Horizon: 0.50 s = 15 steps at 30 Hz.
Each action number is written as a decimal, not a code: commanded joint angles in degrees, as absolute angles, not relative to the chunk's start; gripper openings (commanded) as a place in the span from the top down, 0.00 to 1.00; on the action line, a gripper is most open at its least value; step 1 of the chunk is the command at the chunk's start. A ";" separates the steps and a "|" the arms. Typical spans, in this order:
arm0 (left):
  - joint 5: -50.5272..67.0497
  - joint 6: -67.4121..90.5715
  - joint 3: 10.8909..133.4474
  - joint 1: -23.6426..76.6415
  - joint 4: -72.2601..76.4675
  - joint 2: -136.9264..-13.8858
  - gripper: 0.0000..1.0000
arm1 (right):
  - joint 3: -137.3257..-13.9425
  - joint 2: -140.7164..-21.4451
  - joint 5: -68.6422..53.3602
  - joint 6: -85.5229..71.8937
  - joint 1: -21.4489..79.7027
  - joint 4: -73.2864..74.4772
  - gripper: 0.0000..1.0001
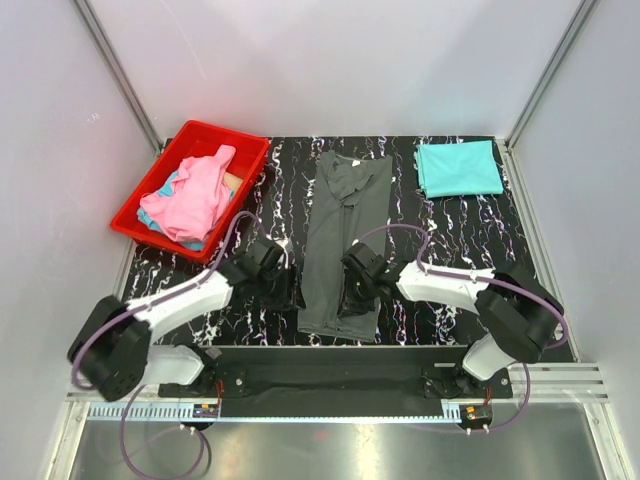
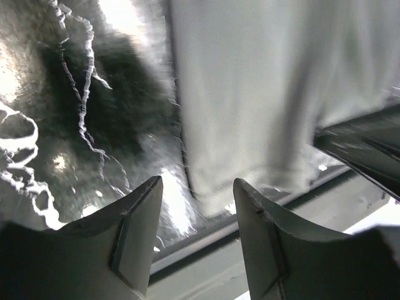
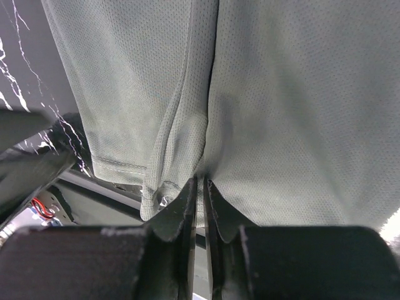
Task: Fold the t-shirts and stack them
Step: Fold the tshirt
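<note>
A dark charcoal grey t-shirt [image 1: 345,225] lies as a long narrow strip down the middle of the table. My right gripper [image 1: 356,292] is shut on a fold of its cloth near the bottom hem; the right wrist view shows the grey t-shirt [image 3: 287,94] pinched between the closed fingers of the right gripper [image 3: 204,181]. My left gripper [image 1: 286,288] stands open beside the shirt's lower left corner. In the left wrist view the left gripper [image 2: 197,187] holds nothing and the grey t-shirt [image 2: 250,94] lies just ahead of it. A folded teal t-shirt [image 1: 458,168] rests at the back right.
A red bin [image 1: 225,131] at the back left holds a pink t-shirt [image 1: 200,195] with light blue cloth [image 1: 152,217] under it. The black marbled table [image 1: 290,180] ends at a metal rail close to both grippers. Grey walls enclose the left, right and back.
</note>
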<state>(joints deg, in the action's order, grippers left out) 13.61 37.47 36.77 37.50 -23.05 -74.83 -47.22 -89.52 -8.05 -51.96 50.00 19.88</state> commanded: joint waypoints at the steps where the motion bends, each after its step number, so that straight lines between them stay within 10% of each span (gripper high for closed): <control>1: 12.29 36.21 40.78 40.07 -23.30 -67.52 0.45 | -46.06 -89.03 -7.74 -53.61 50.71 16.70 0.86; 6: 17.75 40.86 38.24 43.77 -14.00 -67.41 0.58 | -44.21 -89.03 -7.65 -55.02 50.63 14.68 0.86; 15: 17.76 41.92 37.44 48.87 -8.79 -76.37 0.49 | -42.28 -86.49 -6.86 -55.02 50.71 14.41 0.86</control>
<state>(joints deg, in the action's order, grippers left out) 16.95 41.28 36.86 47.90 -12.88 -74.59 -42.74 -88.79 -8.01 -54.33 50.15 15.99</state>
